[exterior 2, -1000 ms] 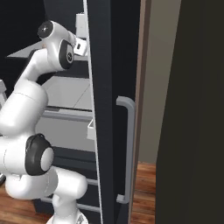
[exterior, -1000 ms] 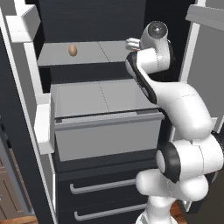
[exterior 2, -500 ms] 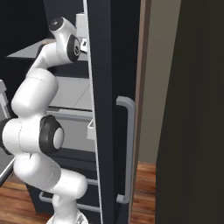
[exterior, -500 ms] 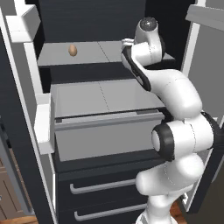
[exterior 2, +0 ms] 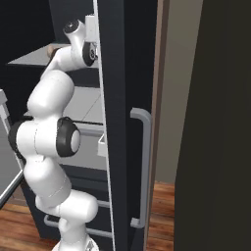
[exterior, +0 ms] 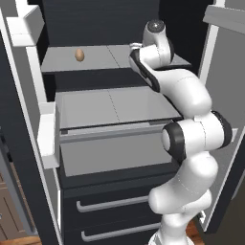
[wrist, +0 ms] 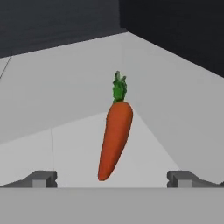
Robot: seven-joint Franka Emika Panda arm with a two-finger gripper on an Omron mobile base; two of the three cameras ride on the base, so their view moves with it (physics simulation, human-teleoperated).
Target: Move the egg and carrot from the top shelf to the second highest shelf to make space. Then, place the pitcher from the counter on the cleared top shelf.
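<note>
In the hand view the orange carrot point(wrist: 114, 135) lies on the mid-grey top shelf point(wrist: 61, 100), green tip pointing away from me. My gripper point(wrist: 112, 179) is open, its two dark fingertips point(wrist: 41, 178) standing wide on either side of the carrot's near end without touching it. From the left base view, the tan egg point(exterior: 79, 54) rests on the left part of the top shelf point(exterior: 100, 58), and my arm reaches onto that shelf's right part. Below it sits the lighter second highest shelf point(exterior: 110, 106) with its pale front rail. The pitcher and the counter are out of view.
The fridge's dark side wall point(wrist: 175, 30) stands well off to the carrot's right. An open door with a grey handle point(exterior 2: 142, 166) stands to my right. A left door with white bins point(exterior: 28, 24) flanks the shelves. Drawers point(exterior: 115, 203) sit below.
My wrist has swung left and deeper over the top shelf. The jaws have stayed wide open. The egg has not moved.
</note>
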